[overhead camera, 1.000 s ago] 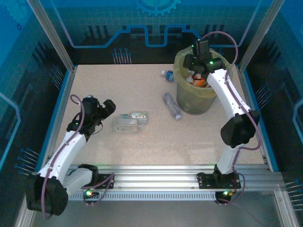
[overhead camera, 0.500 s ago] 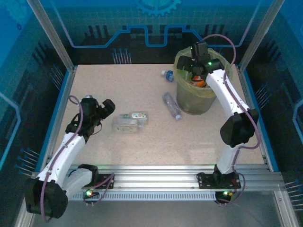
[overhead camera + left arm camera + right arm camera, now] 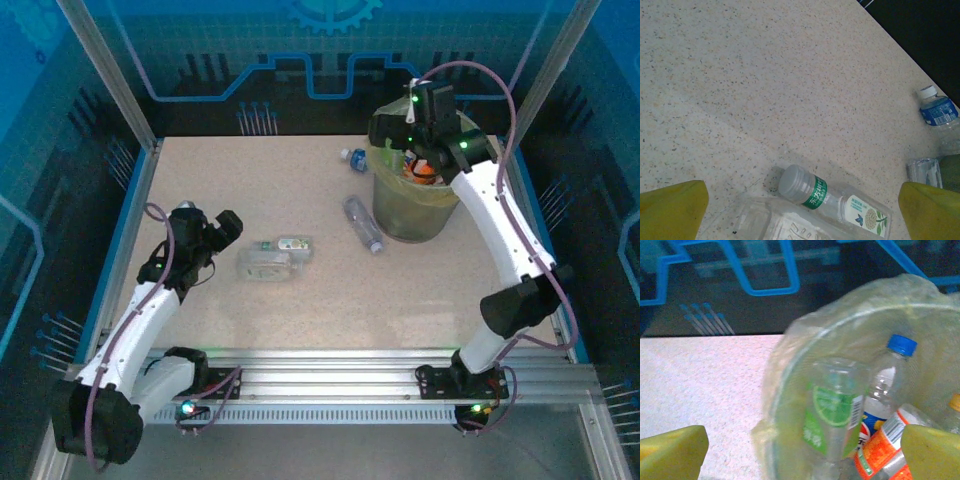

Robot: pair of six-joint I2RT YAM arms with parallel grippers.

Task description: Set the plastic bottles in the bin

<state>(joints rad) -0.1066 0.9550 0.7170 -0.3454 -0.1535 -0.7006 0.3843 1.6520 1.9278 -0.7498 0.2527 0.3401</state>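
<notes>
Bin (image 3: 408, 212) with a yellow-green liner holds a green-labelled bottle (image 3: 832, 415), a blue-capped bottle (image 3: 888, 377) and an orange-labelled bottle (image 3: 883, 446). The right gripper (image 3: 397, 132) hovers over the bin's rim, its fingers (image 3: 671, 452) spread wide with nothing pinched between them. Just left of the bin, a clear bottle (image 3: 363, 223) lies on the table (image 3: 300, 320). Behind the bin's left side lies a blue-labelled bottle (image 3: 352, 157). Well left of the bin, the left gripper (image 3: 228, 228) is also spread and empty, near two bottles (image 3: 273, 260) that lie side by side.
</notes>
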